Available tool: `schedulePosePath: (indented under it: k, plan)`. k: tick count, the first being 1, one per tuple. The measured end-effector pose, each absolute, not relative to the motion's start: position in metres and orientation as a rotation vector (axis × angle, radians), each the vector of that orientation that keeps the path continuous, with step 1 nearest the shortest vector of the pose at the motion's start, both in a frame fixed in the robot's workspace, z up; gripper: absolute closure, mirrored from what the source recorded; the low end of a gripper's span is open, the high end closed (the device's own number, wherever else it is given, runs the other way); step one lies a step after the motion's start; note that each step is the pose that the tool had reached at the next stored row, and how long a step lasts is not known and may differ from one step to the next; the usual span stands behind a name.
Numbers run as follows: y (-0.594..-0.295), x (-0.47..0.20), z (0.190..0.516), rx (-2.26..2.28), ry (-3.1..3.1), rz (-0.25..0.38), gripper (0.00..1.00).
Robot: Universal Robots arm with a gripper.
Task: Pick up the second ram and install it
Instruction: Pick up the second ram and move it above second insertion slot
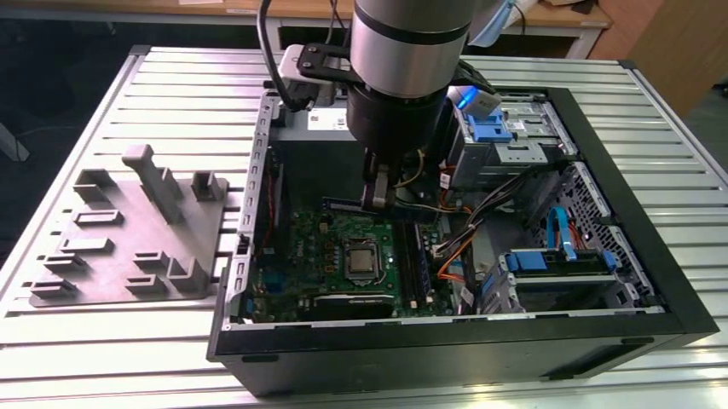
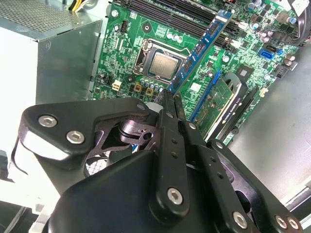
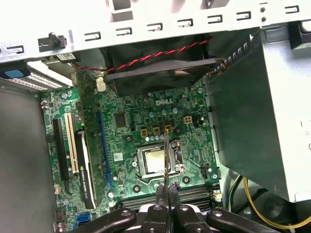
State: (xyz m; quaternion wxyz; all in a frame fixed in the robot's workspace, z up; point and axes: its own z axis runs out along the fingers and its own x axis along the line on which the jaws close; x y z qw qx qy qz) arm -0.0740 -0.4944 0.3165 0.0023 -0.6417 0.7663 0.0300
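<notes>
Open computer on the bench, seen left to right in the exterior view: a grey holder tray lies on the slatted table at 9 o'clock from the black computer case. Inside the case the green motherboard lies flat, with the processor near its middle. Your 1 arm reaches down into the case, and its gripper hangs at 12 o'clock from the processor. The fingers are pressed against both faces of the second ram, pinching it on edge above the board. In both wrist views the stick juts out from the fingertips past the processor, lying across the line of the long black memory slots, which sit at 3 o'clock from the processor. The grey power-supply box stands at 10 o'clock in the case, and blue drive bays fill the 2 o'clock corner.
</notes>
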Motion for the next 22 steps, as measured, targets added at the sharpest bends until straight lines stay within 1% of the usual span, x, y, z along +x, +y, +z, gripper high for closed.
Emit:
schedulePosePath:
  k: [22]
  plan:
    - [-0.4944, -0.0739, 0.3163, -2.157, 2.28, 0.094, 0.88]
